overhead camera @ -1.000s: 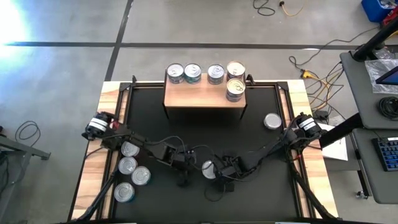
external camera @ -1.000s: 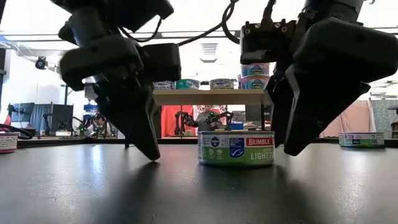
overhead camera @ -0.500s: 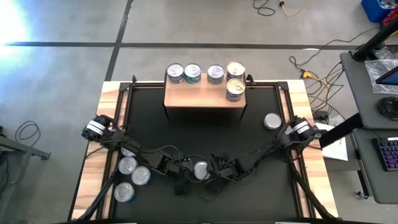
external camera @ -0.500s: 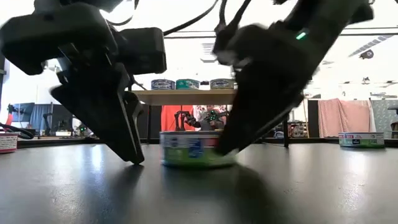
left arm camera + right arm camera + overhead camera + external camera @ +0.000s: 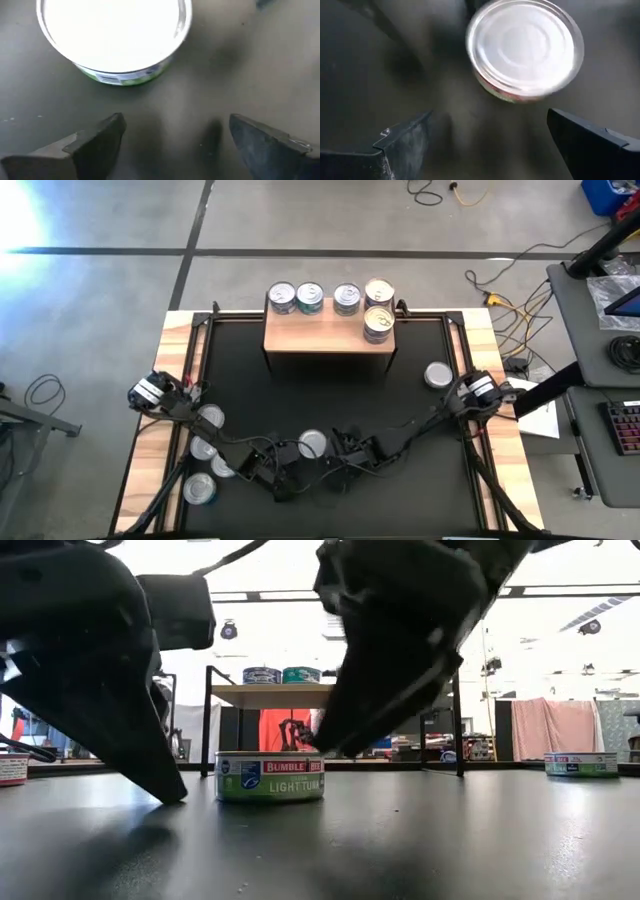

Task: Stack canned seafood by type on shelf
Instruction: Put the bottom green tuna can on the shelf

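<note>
A canned seafood tin (image 5: 312, 444) with a shiny top and a green-and-white label (image 5: 270, 777) stands on the black mat (image 5: 410, 410), near the front middle. My left gripper (image 5: 172, 135) is open on its near left side. My right gripper (image 5: 490, 135) is open on its near right side. In both wrist views the tin lies beyond the fingertips, not between them. The shelf (image 5: 325, 335) at the far edge carries several tins in a row, and one of them (image 5: 378, 323) stands nearer the shelf's front on the right.
Several tins (image 5: 203, 448) sit in a cluster at the mat's near left, partly under my left arm. A single tin (image 5: 437, 374) stands on the mat at the right, also seen low (image 5: 581, 764). Wood borders (image 5: 150, 480) frame the mat.
The green-labelled tin has slid along the mat toward the table's left, staying upright. My right gripper has moved left after it and tipped. My left gripper has swung toward the table's left and near edge and turned about its own line.
</note>
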`<state>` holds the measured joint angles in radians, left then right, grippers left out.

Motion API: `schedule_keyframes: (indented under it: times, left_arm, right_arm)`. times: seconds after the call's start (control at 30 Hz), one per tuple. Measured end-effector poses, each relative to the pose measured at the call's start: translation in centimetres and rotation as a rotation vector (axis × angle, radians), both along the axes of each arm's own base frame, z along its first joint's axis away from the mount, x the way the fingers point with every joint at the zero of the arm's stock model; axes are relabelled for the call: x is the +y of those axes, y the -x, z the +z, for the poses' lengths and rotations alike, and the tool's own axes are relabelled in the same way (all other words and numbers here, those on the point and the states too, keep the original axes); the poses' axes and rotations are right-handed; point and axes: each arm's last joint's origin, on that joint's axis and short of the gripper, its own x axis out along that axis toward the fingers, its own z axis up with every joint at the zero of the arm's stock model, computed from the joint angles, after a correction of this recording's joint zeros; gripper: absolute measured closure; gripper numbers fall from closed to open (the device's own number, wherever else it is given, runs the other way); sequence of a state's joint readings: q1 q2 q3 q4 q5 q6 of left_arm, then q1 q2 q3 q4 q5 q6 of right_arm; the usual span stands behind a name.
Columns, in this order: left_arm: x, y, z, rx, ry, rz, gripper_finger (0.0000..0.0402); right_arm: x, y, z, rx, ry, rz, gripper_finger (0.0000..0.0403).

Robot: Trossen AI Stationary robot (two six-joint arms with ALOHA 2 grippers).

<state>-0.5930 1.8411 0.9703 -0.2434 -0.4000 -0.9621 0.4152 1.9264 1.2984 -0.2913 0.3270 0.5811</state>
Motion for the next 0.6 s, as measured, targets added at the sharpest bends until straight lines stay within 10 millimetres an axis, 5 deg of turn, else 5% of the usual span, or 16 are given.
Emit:
schedule_keyframes:
  times: [0.2,0.6]
  left_arm:
    - [1.1,-0.3,-0.4,-0.008,-0.111,-0.012,0.0041]
    - [3.3,-1.1,-1.8,-0.235,-0.184,0.053,0.0041]
  right_arm:
    - [-1.4,1.2,-0.3,0.157,0.085,-0.02,0.0023]
    - [-2.6,-0.1,0.0,0.045,0.136,-0.045,0.0023]
